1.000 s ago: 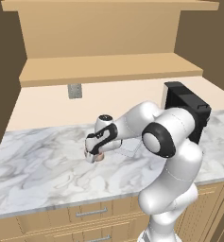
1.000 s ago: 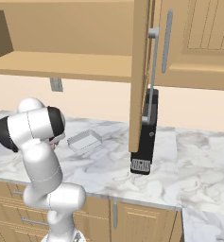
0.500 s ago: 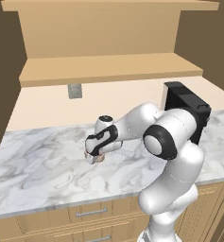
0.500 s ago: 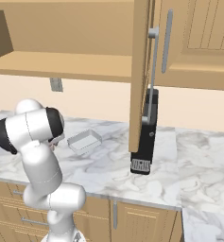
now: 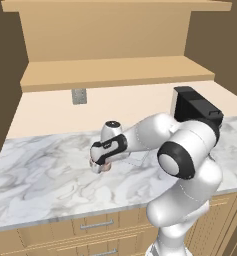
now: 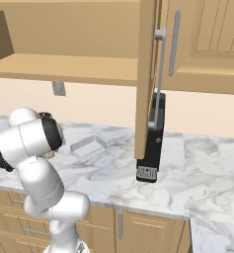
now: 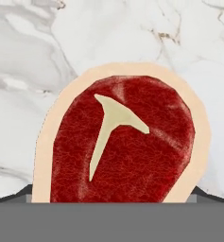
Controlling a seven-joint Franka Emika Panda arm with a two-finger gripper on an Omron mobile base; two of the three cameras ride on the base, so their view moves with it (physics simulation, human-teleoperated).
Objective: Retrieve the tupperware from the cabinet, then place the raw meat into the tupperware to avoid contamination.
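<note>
Large light-wood wall cabinet w/ panelled doors & long vertical grey bar handles hangs above the table; one door stands open edge-on toward the right base cam, wooden shelf bare in left base view. White-grey marbled stone table runs below, light-wood drawers w/ horizontal handles under it. White arm w/ dark joints reaches fwd & left over the table, hand tipped down. Tall black coffee machine stands on the table by the open door's lower edge, just behind the arm's elbow in left base view. Small grey wall outlet on the backsplash. Small shallow pale-grey translucent rectangular plastic tupperware sits on the table, between arm & coffee machine, apart from both. End effector is low over the table, right above the small oval raw meat slice, red face, pale bone mark, tan-white fat rim, lying flat on the table left of the tupperware. Jaws wide, straddling the meat; can't tell if the tips touch it. Meat is outside the tupperware.
</note>
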